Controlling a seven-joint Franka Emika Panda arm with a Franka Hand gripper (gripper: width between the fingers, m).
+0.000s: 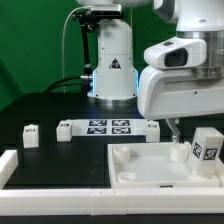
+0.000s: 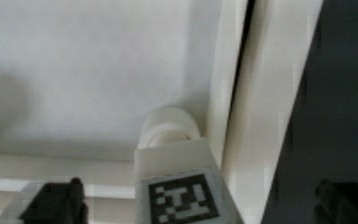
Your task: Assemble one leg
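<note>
Nearest the exterior camera, a white frame rail was seen running along the front of the black table. Just behind it, toward the exterior view's right, the large white tray-like tabletop was seen lying flat. A leg, a stubby white block with a black-and-white marker tag, was seen standing upright at the tabletop's right edge.

The gripper was held over that leg, above the tabletop, with the white arm body above it. In the wrist view, the gripper was shown with its jaws spread wide, one dark fingertip on each side of the tagged leg; nothing was clasped, and whether the fingertips touched the leg could not be told.

Farther back, the marker board was seen lying flat near the middle of the table, with another small tagged leg standing well to its left. At the far side, the arm's base was seen against a green backdrop.
</note>
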